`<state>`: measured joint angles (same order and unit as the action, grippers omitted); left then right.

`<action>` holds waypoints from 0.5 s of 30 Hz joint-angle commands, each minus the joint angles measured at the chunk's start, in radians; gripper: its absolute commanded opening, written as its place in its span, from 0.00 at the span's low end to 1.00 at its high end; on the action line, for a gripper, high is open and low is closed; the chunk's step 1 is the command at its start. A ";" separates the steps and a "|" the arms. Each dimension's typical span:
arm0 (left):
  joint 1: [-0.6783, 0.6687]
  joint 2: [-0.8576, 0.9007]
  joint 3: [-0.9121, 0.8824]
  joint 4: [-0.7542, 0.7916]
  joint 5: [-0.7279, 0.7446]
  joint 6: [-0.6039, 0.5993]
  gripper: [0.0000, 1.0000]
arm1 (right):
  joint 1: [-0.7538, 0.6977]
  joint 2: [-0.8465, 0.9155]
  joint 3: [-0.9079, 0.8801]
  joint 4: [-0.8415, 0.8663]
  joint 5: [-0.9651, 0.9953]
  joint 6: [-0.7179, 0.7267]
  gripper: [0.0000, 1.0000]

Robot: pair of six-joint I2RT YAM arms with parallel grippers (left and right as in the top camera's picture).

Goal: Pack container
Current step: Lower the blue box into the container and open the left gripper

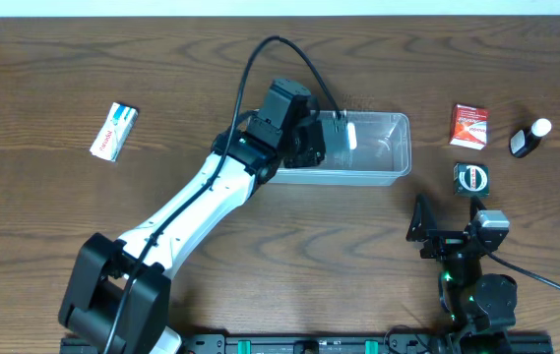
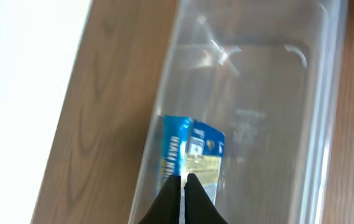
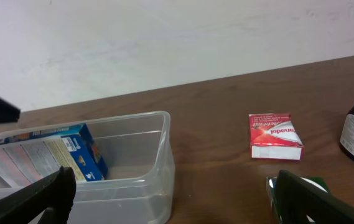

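Observation:
The container [image 1: 383,149] is a clear plastic tub at the table's far middle. Inside its left end a blue and white box [image 2: 192,152] leans against the wall; the right wrist view shows the box [image 3: 52,152] tilted inside the tub [image 3: 158,168]. My left gripper [image 1: 339,128] hovers over that end, above the box. Its fingers [image 2: 183,186] are shut with nothing between them. My right gripper [image 1: 447,218] stands open near the front right, empty, facing the tub's right end [image 3: 170,199].
Right of the tub lie a red and white box [image 1: 469,126], a dark bottle with a white cap [image 1: 528,139] and a small black box with a round label [image 1: 471,178]. A white box [image 1: 114,131] lies far left.

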<state>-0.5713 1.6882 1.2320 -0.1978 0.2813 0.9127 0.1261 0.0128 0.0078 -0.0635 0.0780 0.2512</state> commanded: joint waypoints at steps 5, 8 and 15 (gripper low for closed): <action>0.006 0.040 0.012 0.077 -0.170 -0.644 0.06 | -0.008 -0.002 -0.002 -0.003 0.000 -0.013 0.99; 0.006 0.070 0.012 0.085 -0.269 -0.787 0.06 | -0.008 -0.002 -0.002 -0.003 0.000 -0.013 0.99; 0.006 0.096 0.012 0.099 -0.395 -0.875 0.06 | -0.008 -0.002 -0.002 -0.003 0.000 -0.013 0.99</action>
<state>-0.5701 1.7763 1.2320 -0.1101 -0.0212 0.1421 0.1261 0.0128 0.0078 -0.0635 0.0780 0.2512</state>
